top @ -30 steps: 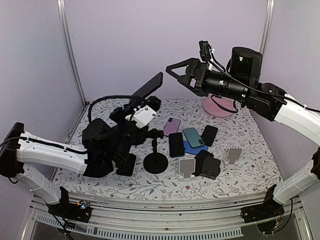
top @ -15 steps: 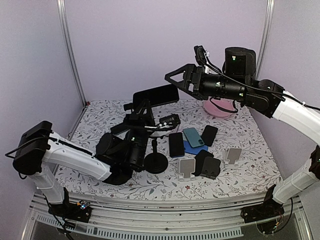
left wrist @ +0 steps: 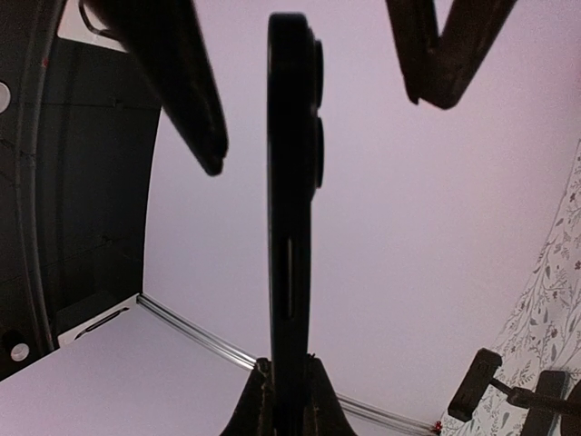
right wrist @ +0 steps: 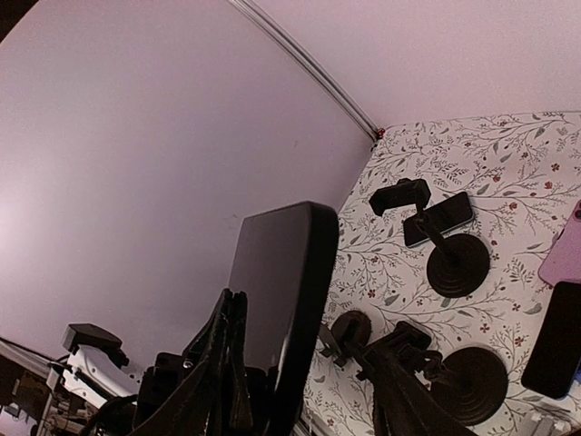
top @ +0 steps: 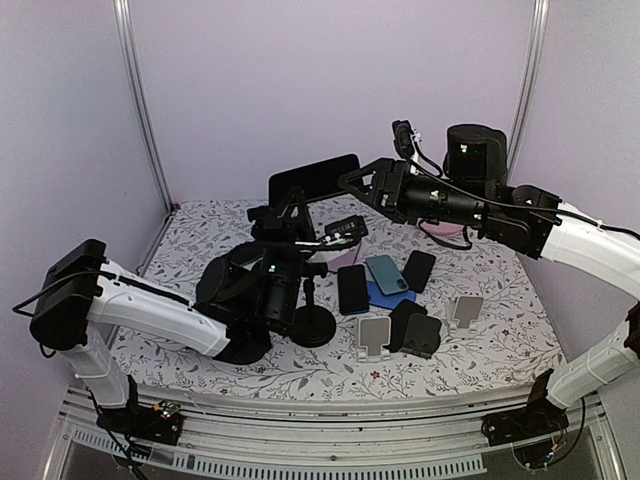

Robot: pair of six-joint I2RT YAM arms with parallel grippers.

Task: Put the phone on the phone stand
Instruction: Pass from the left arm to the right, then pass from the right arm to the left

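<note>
My left gripper (top: 291, 204) is shut on a black phone (top: 313, 178) and holds it level, high above the table. In the left wrist view the phone (left wrist: 290, 209) stands edge-on between my fingers (left wrist: 252, 404). My right gripper (top: 352, 186) is open at the phone's right end, one finger on each side, and I cannot tell whether it touches. In the right wrist view the phone (right wrist: 281, 291) sits between its fingers (right wrist: 227, 354). A black round-base phone stand (top: 311, 324) stands below. A second clamp stand (right wrist: 454, 263) shows in the right wrist view.
Several phones lie mid-table: pink (top: 345, 254), teal (top: 387, 273), black (top: 352, 289) and black (top: 418, 270). White stands (top: 374, 336) (top: 466, 310) and a dark stand (top: 420, 335) sit near the front. A pink bowl (top: 446, 232) is behind my right arm.
My left arm swung round and turned the phone from tilted to level. My right gripper came down to the phone's right end.
</note>
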